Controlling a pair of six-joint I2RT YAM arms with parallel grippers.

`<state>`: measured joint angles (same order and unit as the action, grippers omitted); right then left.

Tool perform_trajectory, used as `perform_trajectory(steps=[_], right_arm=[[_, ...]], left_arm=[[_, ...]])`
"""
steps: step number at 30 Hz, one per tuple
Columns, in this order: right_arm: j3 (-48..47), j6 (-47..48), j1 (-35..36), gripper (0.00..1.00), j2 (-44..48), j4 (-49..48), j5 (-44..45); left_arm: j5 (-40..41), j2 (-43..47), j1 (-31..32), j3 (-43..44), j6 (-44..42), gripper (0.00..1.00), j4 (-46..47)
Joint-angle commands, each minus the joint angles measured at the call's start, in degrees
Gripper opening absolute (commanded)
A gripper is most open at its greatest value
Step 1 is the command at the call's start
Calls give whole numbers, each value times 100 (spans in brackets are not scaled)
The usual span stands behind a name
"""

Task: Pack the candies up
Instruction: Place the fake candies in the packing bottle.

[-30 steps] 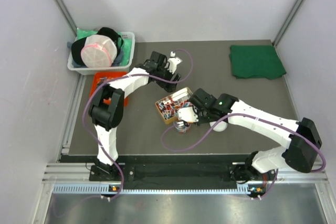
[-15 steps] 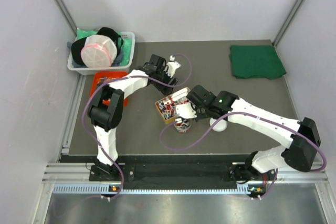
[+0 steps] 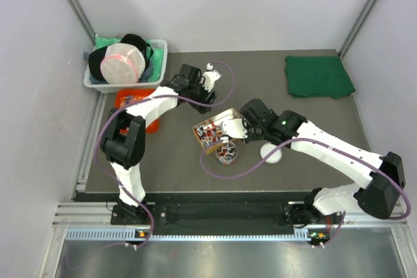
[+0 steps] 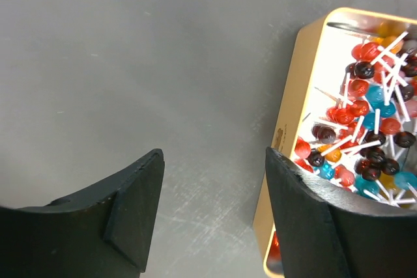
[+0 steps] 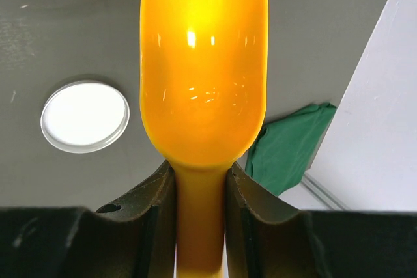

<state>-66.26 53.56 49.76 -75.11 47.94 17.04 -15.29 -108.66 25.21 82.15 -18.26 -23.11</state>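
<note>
Locate the candies in the gold tin near table centre: small round heads on white sticks, red, blue, dark and orange, heaped loose. Note a further share in the clear jar, just at 5 o'clock of the tin in the top view. Find the white lid lying flat at 3 o'clock of the jar, off and apart from it.

Check the right gripper: clamped on the neck of the orange scoop, bowl pointing away from the wrist, poised just right of the tin in the top view. Do not assume a load; only the underside of the bowl shows, so its contents cannot be told.

Check the left gripper: jaws apart, nothing between them, hanging over bare table at 9 o'clock of the tin in its own view, at 11 o'clock of it from above.

Read the step as scoop transfer from tin to jar, partly done, with most of the stock judged to be in the tin.

For the next move, keep the bowl level until centred over the jar mouth, then tip slowly; expect spills at the rim. Leave the lid until filling ends.
</note>
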Motion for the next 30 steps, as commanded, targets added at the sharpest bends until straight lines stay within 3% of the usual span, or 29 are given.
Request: perform_trajectory(steps=[1,13,19,30], right_arm=[[104,-135,-98,0,321,-303,28],[175,-206,-194,0,489,-373,-69],[236,-232,-195,0,541,-356,-78],[271,-241,-203,0,568,-373,-113]], left_arm=[[-185,407,-95,12,-124,65,10],[-167,398,-95,-173,-837,49,-712],[-580,627,-95,-208,-951,49,-975],[-326,522,-34,-410,-1136,49,-1125]])
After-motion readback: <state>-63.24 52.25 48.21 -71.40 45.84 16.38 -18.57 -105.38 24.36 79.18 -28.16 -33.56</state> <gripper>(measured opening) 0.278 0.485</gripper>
